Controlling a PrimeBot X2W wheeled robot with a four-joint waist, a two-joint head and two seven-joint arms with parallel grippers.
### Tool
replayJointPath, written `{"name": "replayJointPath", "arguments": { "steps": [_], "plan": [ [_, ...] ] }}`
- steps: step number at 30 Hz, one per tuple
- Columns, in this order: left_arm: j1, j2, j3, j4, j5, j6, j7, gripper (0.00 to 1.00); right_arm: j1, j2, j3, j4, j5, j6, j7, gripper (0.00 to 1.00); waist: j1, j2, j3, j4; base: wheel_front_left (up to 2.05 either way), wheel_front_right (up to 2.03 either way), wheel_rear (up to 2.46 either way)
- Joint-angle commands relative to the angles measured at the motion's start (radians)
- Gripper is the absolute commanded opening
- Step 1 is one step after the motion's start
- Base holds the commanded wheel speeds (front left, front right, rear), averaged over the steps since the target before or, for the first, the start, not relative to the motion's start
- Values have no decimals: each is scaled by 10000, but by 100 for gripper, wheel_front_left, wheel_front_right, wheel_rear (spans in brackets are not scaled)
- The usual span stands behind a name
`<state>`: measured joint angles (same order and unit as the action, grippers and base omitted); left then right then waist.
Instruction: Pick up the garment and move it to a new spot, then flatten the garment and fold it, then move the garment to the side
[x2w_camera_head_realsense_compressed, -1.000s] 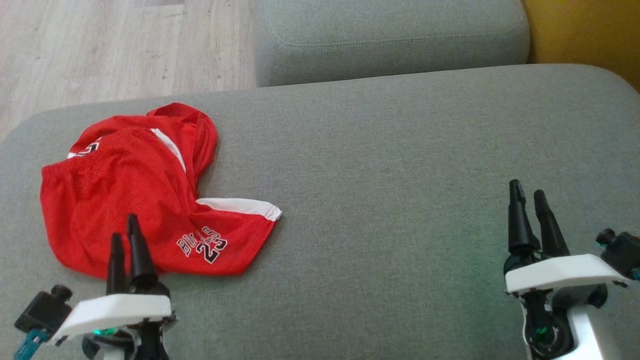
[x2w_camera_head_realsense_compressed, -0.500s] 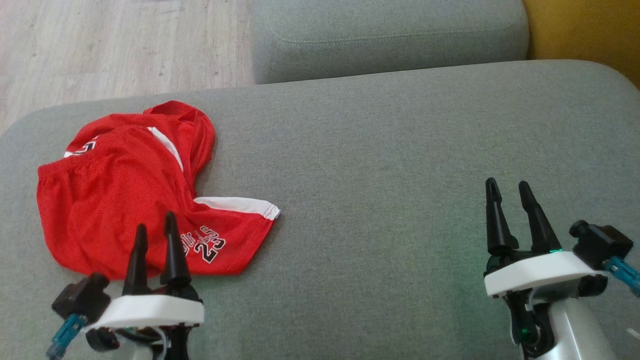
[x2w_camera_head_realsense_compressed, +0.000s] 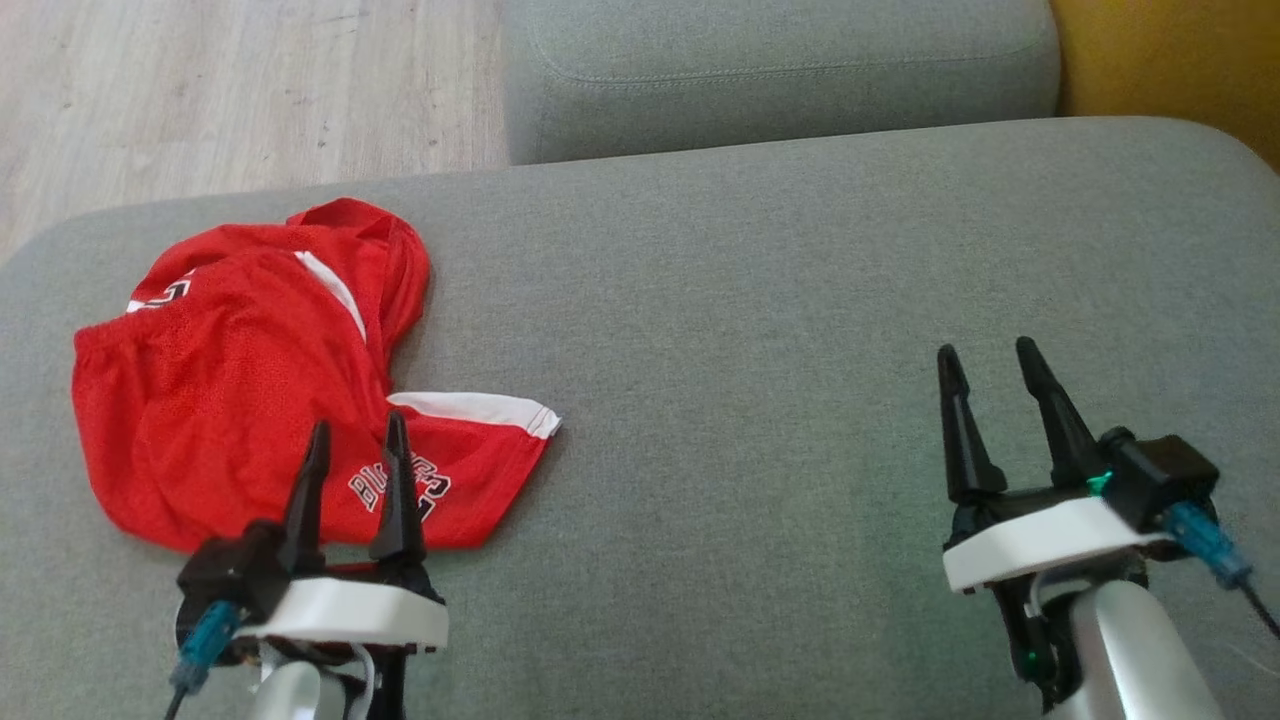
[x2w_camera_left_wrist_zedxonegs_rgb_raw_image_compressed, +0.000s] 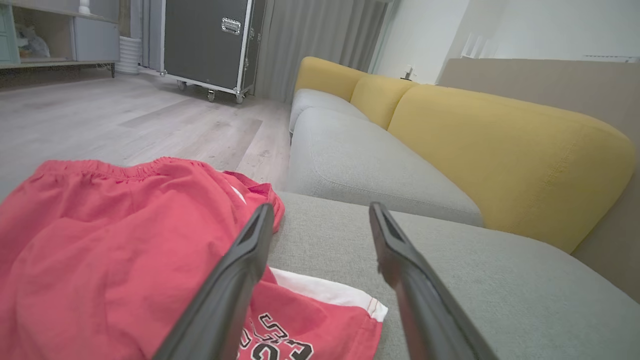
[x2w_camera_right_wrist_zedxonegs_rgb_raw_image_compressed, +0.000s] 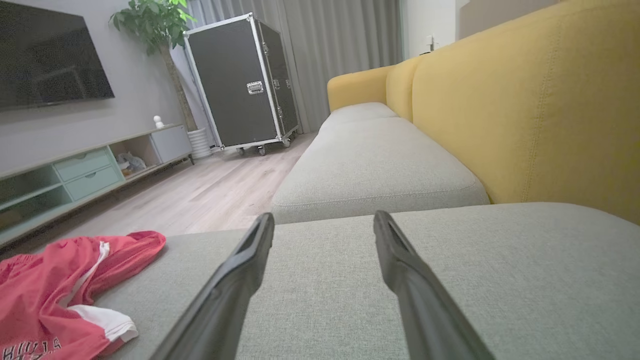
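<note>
So the garment (x2w_camera_head_realsense_compressed: 250, 400), a pair of red mesh shorts with white trim and black lettering on one leg, is lying rumpled on the grey sofa seat (x2w_camera_head_realsense_compressed: 760, 300), out toward 9 o'clock in the head view. It's not flat at all: the waistband end is bunched up toward 10 o'clock, and the lettered leg sticks out toward the middle of the seat.

The left gripper (x2w_camera_head_realsense_compressed: 358, 423) sits at about 7 o'clock with its fingers spread fairly wide and nothing between them. The tips overlap the near edge of the shorts right by the lettering, but I honestly can't tell if they touch the cloth. From the left wrist view, one finger lines up over the red fabric and the other over bare cushion.

The right gripper (x2w_camera_head_realsense_compressed: 985, 348) is over at 4 o'clock, well apart from the shorts, with its fingers also spread wide and empty above plain cushion. The yellow backrest (x2w_camera_right_wrist_zedxonegs_rgb_raw_image_compressed: 540, 110) shows only at the far right corner of the head view.
</note>
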<state>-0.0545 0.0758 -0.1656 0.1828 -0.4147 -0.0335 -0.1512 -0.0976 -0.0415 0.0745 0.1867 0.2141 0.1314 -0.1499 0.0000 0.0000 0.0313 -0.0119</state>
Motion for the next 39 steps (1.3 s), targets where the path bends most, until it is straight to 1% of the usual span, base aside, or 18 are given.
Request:
{"name": "replayJointPath", "arguments": {
  "steps": [1, 6, 9, 13, 15, 20, 24, 26, 28, 32, 34, 35, 39],
  "plan": [
    [-567, 197, 110, -327, 378, 117, -147, 100, -552, -69, 259, -405, -455, -6, -155, 100, 0, 0, 5, -13, 0, 0, 0],
    [-655, 396, -160, -336, 998, 329, -294, 100, -597, -72, 350, -490, -1233, -6, -303, 100, 0, 0, 1, -44, 0, 0, 0],
    [-740, 727, -643, -198, 1821, 472, -381, 100, -612, -74, 418, -525, -1686, -6, -391, 100, 0, 0, -9, -80, 0, 0, 0],
    [-857, 909, -1212, -64, 2523, 817, -498, 100, -617, -76, 564, -550, -2338, -6, -509, 100, 0, 0, -14, -110, 0, 0, 0],
    [-913, 995, -1431, 2, 2759, 970, -557, 100, -598, -77, 522, -560, -2519, -6, -568, 100, 0, 0, -13, -123, 0, 0, 0],
    [-1034, 1202, -1930, 199, 3316, 1304, -704, 100, -646, -79, 619, -634, -3385, -7, -715, 100, 0, 0, -15, -124, 0, 0, 0],
    [-1162, 1378, -2328, 273, 3759, 1511, -821, 100, -653, -82, 694, -661, -3939, -7, -833, 100, 0, 0, 1, -109, 0, 0, 0],
    [-1197, 1424, -2462, 242, 3866, 1606, -880, 100, -651, -83, 710, -677, -4131, -7, -892, 100, 0, 0, 4, -100, 0, 0, 0],
    [-1164, 1401, -2429, 101, 3753, 1685, -939, 100, -635, -84, 730, -725, -4302, -7, -951, 100, 0, 0, 3, -89, 0, 0, 0],
    [-1010, 1241, -2150, -277, 3372, 1672, -1027, 100, -537, -85, 709, -772, -4179, -7, -1040, 100, 0, 0, -7, -62, 0, 0, 0],
    [-849, 1082, -1839, -478, 3081, 1547, -1086, 100, -452, -87, 699, -756, -3787, -7, -1099, 100, 0, 0, -12, -51, 0, 0, 0],
    [-684, 845, -1418, -618, 2642, 1306, -1106, 100, -345, -87, 649, -685, -3008, -7, -1119, 100, 0, 0, -12, -36, 0, 0, 0],
    [-347, 371, -504, -525, 1885, 719, -1106, 100, -195, -87, 494, -396, -1555, -7, -1119, 100, 0, 0, -24, -27, 0, 0, 0]
  ]
}}
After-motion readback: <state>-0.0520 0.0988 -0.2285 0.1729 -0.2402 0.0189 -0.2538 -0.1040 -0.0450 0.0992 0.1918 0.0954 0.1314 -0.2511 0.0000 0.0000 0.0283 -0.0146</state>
